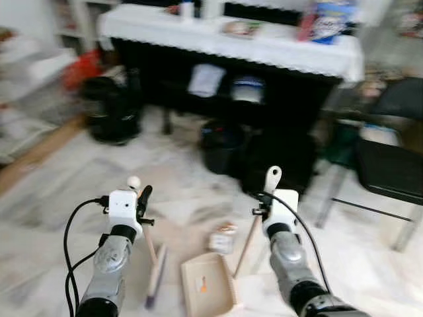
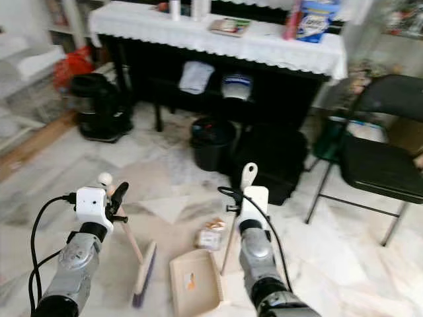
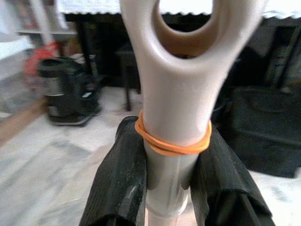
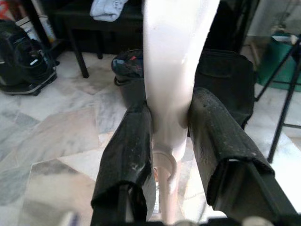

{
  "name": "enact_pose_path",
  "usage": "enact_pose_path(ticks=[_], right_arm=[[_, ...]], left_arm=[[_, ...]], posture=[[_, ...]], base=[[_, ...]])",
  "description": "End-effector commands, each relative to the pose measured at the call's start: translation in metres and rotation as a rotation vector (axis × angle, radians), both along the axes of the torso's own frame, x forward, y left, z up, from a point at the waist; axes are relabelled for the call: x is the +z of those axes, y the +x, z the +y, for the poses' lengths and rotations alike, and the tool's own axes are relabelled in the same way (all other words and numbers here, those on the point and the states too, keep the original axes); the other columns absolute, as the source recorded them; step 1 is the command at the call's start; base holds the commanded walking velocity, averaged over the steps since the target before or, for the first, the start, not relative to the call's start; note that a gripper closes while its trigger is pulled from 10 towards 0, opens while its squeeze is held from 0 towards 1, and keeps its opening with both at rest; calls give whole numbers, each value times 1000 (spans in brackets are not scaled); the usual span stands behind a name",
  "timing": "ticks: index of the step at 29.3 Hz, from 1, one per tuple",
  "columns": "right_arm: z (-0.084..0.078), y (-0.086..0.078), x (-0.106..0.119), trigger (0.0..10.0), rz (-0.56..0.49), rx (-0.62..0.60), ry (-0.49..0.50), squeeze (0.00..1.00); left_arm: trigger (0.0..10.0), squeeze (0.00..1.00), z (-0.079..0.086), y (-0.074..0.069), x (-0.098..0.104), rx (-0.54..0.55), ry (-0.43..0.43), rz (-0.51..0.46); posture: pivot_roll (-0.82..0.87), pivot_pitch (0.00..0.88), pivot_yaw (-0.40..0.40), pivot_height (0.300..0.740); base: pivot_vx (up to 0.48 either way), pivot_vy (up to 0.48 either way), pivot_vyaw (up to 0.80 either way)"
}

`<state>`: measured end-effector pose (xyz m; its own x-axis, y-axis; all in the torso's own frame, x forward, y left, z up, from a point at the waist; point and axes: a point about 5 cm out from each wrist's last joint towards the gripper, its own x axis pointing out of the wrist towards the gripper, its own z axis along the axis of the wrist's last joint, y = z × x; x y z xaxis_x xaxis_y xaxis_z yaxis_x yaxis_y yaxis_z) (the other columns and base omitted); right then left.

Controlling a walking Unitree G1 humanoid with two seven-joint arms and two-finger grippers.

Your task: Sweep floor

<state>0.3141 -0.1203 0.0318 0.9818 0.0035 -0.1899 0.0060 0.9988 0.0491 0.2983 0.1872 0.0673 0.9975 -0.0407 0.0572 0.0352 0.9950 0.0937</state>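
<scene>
**Holding broom and dustpan low over a marble floor**

Gripping the broom handle (image 2: 127, 236) with the left gripper (image 3: 171, 141), fingers (image 3: 120, 179) shut hard on either side of the pale shaft. Slanting from a rounded knob at the top down to a long, narrow brush head (image 2: 144, 272) with purple-tinged bristles, on the floor (image 2: 53, 191) just left of the dustpan (image 2: 195, 285). Clamping the dustpan handle (image 2: 229, 246) in the right gripper (image 4: 169, 113), both black pads pressed to the white stem. Running down from a looped top to a shallow beige tray with a small orange mark inside, low in front of the robot between the two arms. Lying just beyond the tray's far edge, between the two handles, a small crumpled piece of litter (image 2: 210, 236).

From the head views alone: the full lie of both tools, the litter, a black table (image 2: 264, 46) under a white lace-edged cloth, a black bin (image 2: 211, 142) beneath it, a dark appliance (image 2: 99, 109) to the left, a black chair (image 2: 380, 165) to the right. Blurred in the left eye, sharper in the right.

From the left wrist alone: an oval hanging hole in the handle's end and an orange rubber band (image 3: 171, 143) wound round the neck right at the fingertips. From the right wrist alone: scuffed, dusty finger pads and the closed grip itself, hidden behind the white wrist housing in the head views.
</scene>
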Motion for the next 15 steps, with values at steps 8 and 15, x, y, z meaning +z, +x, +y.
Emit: enact_pose_path(ticks=[8,15], right_arm=[[6,2,3,10000,-7,22,-17,0],[-3,-1,-4,10000,46,-23,-67,0]], left_arm=[[10000,0,-3,2,3,-4,16,-17],[10000,0,-2,2,2,9,30,-10]], posture=[[5,0,-37,740],[7,0,-40,740]], base=[[0,0,-775],[0,0,-424]])
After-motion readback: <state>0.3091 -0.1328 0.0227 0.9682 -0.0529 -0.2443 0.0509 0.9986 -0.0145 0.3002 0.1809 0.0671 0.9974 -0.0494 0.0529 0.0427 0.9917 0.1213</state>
